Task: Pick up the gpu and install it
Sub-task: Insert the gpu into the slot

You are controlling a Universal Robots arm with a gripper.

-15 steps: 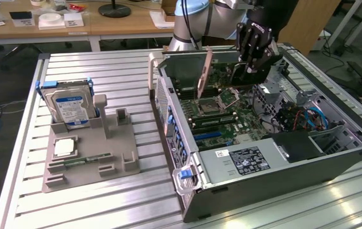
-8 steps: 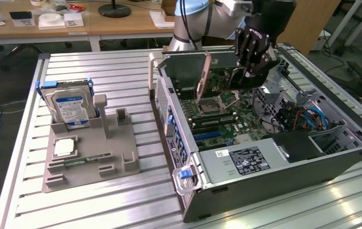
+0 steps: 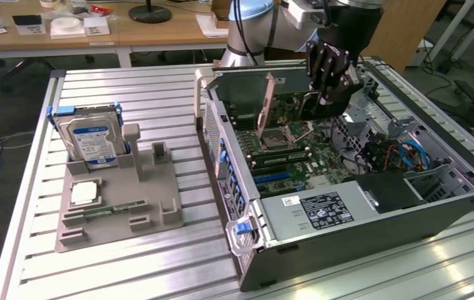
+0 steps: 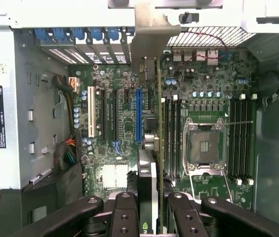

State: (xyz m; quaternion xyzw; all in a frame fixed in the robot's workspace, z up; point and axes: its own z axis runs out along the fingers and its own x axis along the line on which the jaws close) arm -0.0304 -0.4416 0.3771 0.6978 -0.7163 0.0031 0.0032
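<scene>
My gripper (image 3: 330, 87) hangs inside the open computer case (image 3: 436, 212), shut on the gpu (image 3: 318, 105), a dark slab held on edge over the motherboard (image 3: 283, 147). In the wrist view the black fingers (image 4: 124, 215) clamp the gpu (image 4: 148, 175) from both sides. Seen edge-on there, the card has a green board edge and its silver end bracket (image 4: 149, 34) sits by the rear slot openings. The card runs just beside the long blue slot (image 4: 139, 116); I cannot tell whether it touches the board.
A grey holder (image 3: 120, 206) on the exterior view's left carries a hard drive (image 3: 93, 140), a processor (image 3: 84, 192) and a memory stick (image 3: 107, 212). Inside the case lie the power supply (image 3: 324, 209), the processor socket (image 4: 203, 145) and cables (image 3: 403, 153). Case walls close in around the card.
</scene>
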